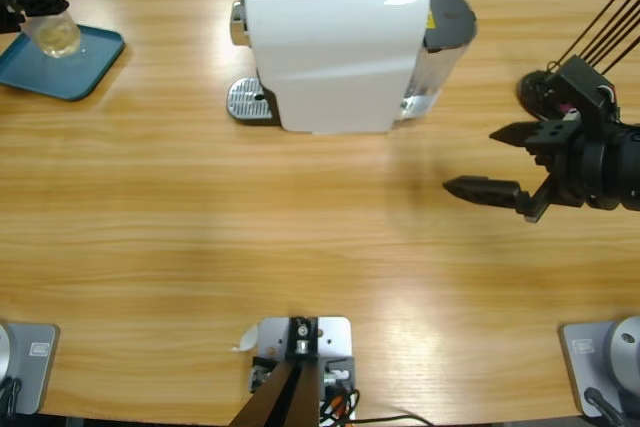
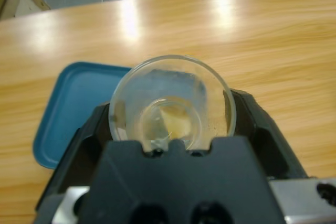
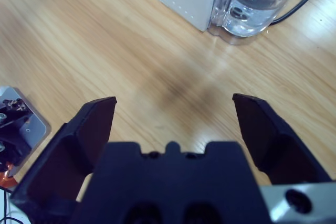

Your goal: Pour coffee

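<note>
A clear glass cup [image 2: 170,85] sits between the jaws of my left gripper [image 2: 173,111], which is shut on it. A shallow layer of pale yellowish coffee [image 2: 176,124] lies in its bottom. In the high view the cup [image 1: 55,35] stands upright over the blue tray [image 1: 85,72] at the far left back, with the left gripper [image 1: 45,15] reaching in from the left edge. I cannot tell whether the cup rests on the tray. My right gripper [image 1: 472,160] hangs open over bare wood at the right, its jaws [image 3: 174,103] wide apart with nothing between them.
The white coffee machine [image 1: 335,47] stands at the back middle, with a metal drip grate [image 1: 245,102] on its left and a clear water tank [image 3: 252,3] at its right rear. Thin dark sticks stand in a round black holder at the back right.
</note>
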Controlling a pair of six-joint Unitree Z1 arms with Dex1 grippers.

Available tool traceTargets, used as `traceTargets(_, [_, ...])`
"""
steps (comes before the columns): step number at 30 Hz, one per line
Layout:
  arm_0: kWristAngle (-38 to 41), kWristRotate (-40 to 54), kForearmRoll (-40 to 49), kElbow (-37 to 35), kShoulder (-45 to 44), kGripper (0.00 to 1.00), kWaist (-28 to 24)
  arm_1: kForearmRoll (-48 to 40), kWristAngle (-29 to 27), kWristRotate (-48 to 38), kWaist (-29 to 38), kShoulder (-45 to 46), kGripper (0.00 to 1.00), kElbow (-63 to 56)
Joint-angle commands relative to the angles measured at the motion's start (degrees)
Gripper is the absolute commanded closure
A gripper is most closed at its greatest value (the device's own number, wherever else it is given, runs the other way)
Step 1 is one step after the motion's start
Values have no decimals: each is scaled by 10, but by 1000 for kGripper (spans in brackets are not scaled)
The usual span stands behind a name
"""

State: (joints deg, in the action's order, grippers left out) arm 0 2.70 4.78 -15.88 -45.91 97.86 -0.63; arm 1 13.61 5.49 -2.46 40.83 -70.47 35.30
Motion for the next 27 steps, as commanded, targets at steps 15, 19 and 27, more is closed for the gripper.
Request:
traceTargets(15, [-19, -29, -145, 39, 128, 1000, -30, 6, -4, 3, 6, -43, 0, -1])
traceTargets(19, [-10, -28, -154, 31, 143, 1000, -30, 7, -4, 3, 6, -45, 0, 0])
traceTargets(27, [-5, -31, -143, 27, 149, 744, -38, 13, -4, 3, 6, -41, 0, 4])
